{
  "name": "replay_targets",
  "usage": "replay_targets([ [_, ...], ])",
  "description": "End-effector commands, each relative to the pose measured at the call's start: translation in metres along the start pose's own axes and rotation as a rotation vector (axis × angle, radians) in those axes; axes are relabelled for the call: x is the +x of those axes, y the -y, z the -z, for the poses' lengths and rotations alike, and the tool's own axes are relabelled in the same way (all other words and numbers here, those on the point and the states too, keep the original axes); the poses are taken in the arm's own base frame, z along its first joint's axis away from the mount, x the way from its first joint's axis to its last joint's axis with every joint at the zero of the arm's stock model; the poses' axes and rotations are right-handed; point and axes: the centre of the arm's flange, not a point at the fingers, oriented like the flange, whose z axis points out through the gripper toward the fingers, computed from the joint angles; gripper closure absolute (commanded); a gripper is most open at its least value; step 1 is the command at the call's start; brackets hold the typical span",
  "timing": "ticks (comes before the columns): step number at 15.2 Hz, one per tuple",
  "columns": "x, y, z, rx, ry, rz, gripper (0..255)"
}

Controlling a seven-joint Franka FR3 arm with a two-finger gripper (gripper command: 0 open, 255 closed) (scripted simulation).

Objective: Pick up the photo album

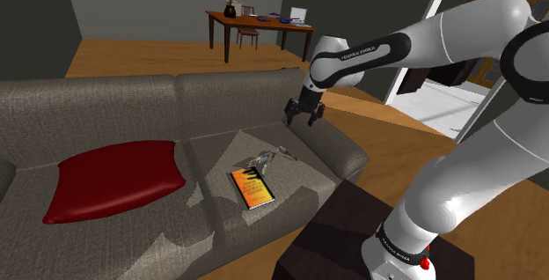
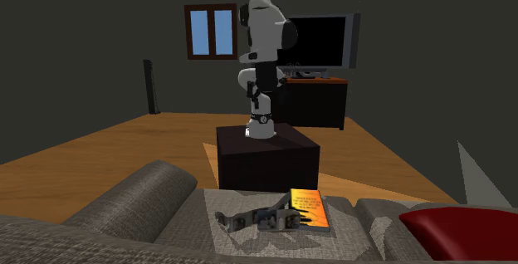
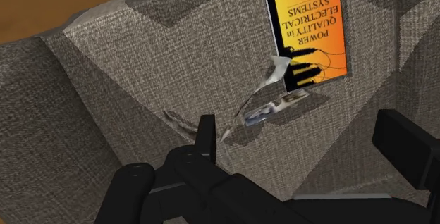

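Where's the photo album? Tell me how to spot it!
Find the big grey sofa and the seat next to the red cushion. A bright orange book lies flat there, and the photo album sits right beside it. It is the small silvery-grey thing with leaves splayed open, not flat and colourful like the book.

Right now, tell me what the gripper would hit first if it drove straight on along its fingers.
Probably the sofa's seat cushion, just beside the grey photo album, not the album itself. The gripper has open fingers framing bare fabric; the orange book lies farther on. Depth is uncertain.
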Motion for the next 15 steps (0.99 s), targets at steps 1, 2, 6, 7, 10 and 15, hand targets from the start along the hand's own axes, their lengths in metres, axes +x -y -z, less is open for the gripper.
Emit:
replay_targets([
  [1, 0.013, -0.005, -0.021, 0.020, 0.000, -0.046, 0],
  [2, 0.020, -0.008, -0.033, 0.030, 0.001, -0.068, 0],
  [6, 0.048, -0.016, -0.078, 0.068, 0.006, -0.155, 0],
  [7, 0.054, -0.019, -0.089, 0.078, 0.008, -0.177, 0],
  [10, 0.074, -0.026, -0.124, 0.107, 0.011, -0.242, 0],
  [15, 0.105, -0.039, -0.182, 0.155, 0.018, -0.352, 0],
])
